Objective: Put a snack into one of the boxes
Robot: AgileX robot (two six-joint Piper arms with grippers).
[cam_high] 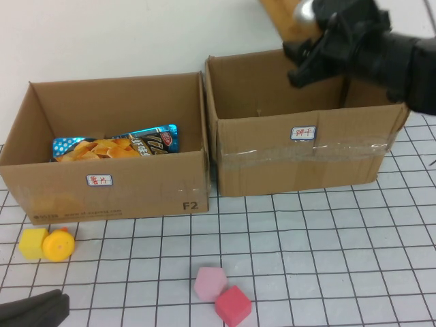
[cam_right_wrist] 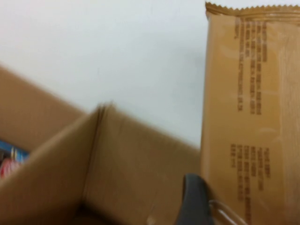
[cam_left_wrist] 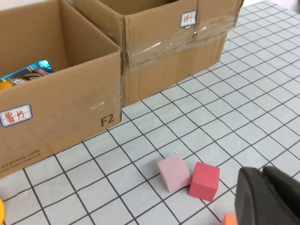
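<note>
Lab bench — gridded tabletop [cam_high: 327,245], foam blocks [cam_high: 223,294].

Right end effector [cam_high: 306,65] hangs up in the upper right of the high view, fingers clamped on something tan. Left end effector [cam_left_wrist: 267,199] sits closed, parked low at the lower left.

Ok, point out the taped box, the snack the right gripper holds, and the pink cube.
taped box [cam_high: 272,146], high view, front wall.
snack [cam_right_wrist: 253,117], right wrist view, middle of the tan wrapper.
pink cube [cam_left_wrist: 173,172], left wrist view, top face.
</note>
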